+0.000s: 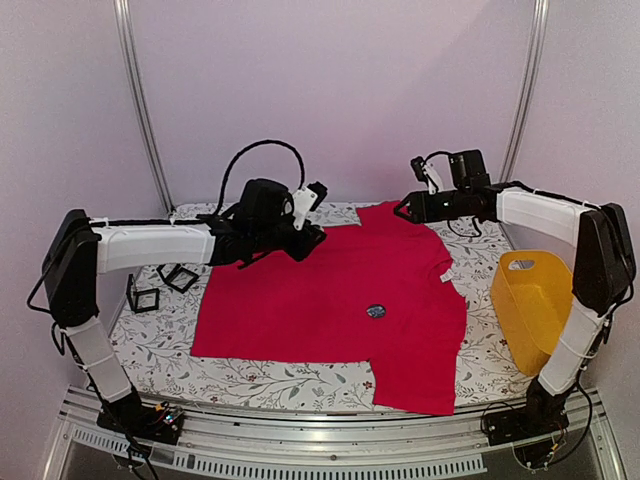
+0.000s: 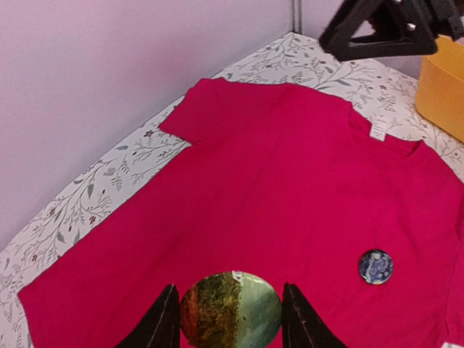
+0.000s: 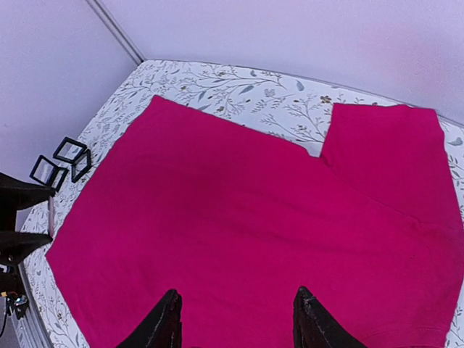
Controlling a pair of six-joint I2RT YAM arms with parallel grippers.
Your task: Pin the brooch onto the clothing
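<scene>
Your left gripper (image 2: 230, 313) pinched a round brooch (image 2: 230, 307) between its two fingers. The brooch's face, orange-brown on one side and green on the other, was turned toward the wrist camera. In the top view that gripper (image 1: 308, 240) hung above the far edge of the red T-shirt (image 1: 330, 300), clear of the cloth.

The T-shirt lay spread flat on the floral tablecloth (image 1: 290, 380), with its neck and white label (image 2: 378, 131) toward your right arm and its hem toward your left. One sleeve pointed to the far wall and the other to the near edge.

A small blue brooch (image 1: 376, 311) sat on the chest of the shirt. From these views I could not tell whether it was pinned or only lying there.

Your right gripper (image 3: 235, 319) hovered over the far sleeve with its fingers spread and nothing between them.

A yellow basket (image 1: 535, 300) stood on the tablecloth just off the shirt's right side. Two small black frames (image 1: 160, 285) sat on the cloth beyond the hem, under your left arm.
</scene>
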